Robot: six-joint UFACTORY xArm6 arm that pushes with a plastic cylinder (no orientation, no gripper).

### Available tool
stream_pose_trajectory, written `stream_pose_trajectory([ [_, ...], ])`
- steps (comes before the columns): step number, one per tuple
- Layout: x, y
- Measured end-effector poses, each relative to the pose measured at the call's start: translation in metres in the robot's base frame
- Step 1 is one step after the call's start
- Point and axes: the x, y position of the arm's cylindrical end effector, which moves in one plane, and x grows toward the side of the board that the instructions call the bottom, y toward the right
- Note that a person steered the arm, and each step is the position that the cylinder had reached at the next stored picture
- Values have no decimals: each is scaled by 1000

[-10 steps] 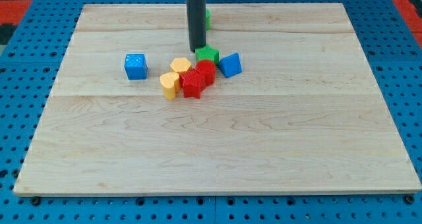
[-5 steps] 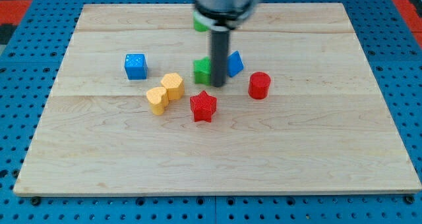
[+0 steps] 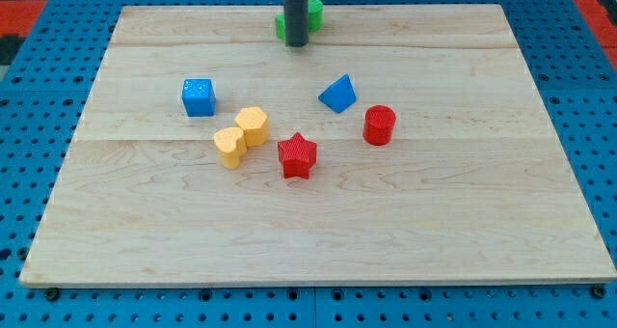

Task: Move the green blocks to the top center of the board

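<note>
Green blocks (image 3: 312,15) sit at the view's top centre of the wooden board (image 3: 463,222), mostly hidden behind my rod; green shows on both sides of it, and I cannot tell how many blocks there are or their shapes. My tip (image 3: 296,44) rests on the board just below the green blocks, touching or nearly touching them.
A blue cube (image 3: 198,96) lies at the left. Two yellow blocks (image 3: 241,136) touch each other near the middle. A red star (image 3: 297,155), a red cylinder (image 3: 379,125) and a blue triangular block (image 3: 337,94) lie around the centre.
My tip moved from the middle up to the board's top centre. The green block that stood next to the blue triangular block is gone from there; green now shows only at the top.
</note>
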Motion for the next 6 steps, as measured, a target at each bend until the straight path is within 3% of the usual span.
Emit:
stream_pose_trajectory([
  [1, 29, 14],
  [2, -15, 85],
  [3, -64, 92],
  [4, -64, 80],
  [5, -63, 24],
  [6, -63, 21],
])
